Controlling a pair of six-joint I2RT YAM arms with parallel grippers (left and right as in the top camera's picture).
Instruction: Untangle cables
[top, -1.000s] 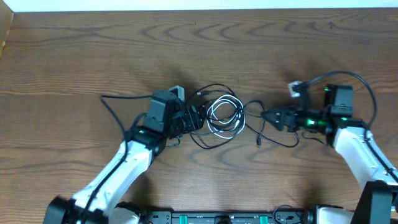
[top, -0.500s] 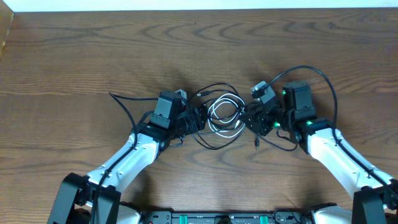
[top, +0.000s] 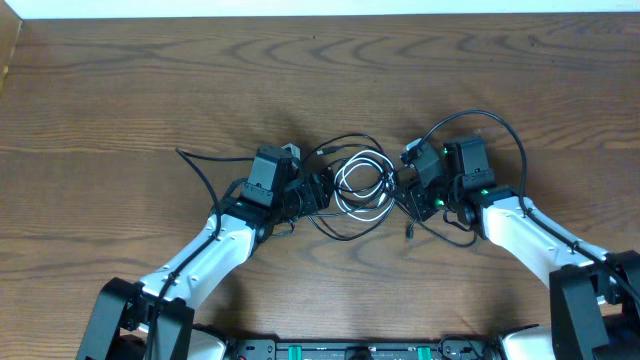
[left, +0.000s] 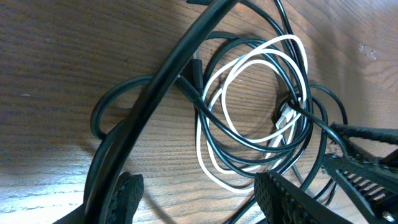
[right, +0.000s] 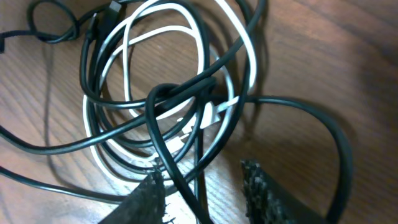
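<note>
worktop: brown wood grain (top: 150, 80), carrying everything near its middle.
left claw: (top: 318, 190) sitting low at the left edge of the tangle and pointing right. It is released, with fingers (left: 127, 193) standing wide apart. Loops are lying on the wood in the gap and nothing is pinched.
thick wire: heavy black lead (left: 165, 87) running diagonally across the left wrist view, over the top of the loops (thicker than the cords themselves).
cables: one loose coil (top: 362, 185) lying flat between the two claws, all strands overlapping.
white cable: (left: 199, 140) making several round turns inside the coil. Its plug (right: 207, 115) is resting at the coil's right side, under a black strand.
black cables: (right: 158, 134) weaving over and under the white turns. Loops are spilling out above and below the coil, and one end plug (top: 414, 230) is lying just below the right claw.
right claw: (top: 408, 190) sitting at the coil's right edge and pointing left. It is released, with the gap narrower than the left one. Two black strands are running through the gap, which is wider than they are, so no clamp.
</note>
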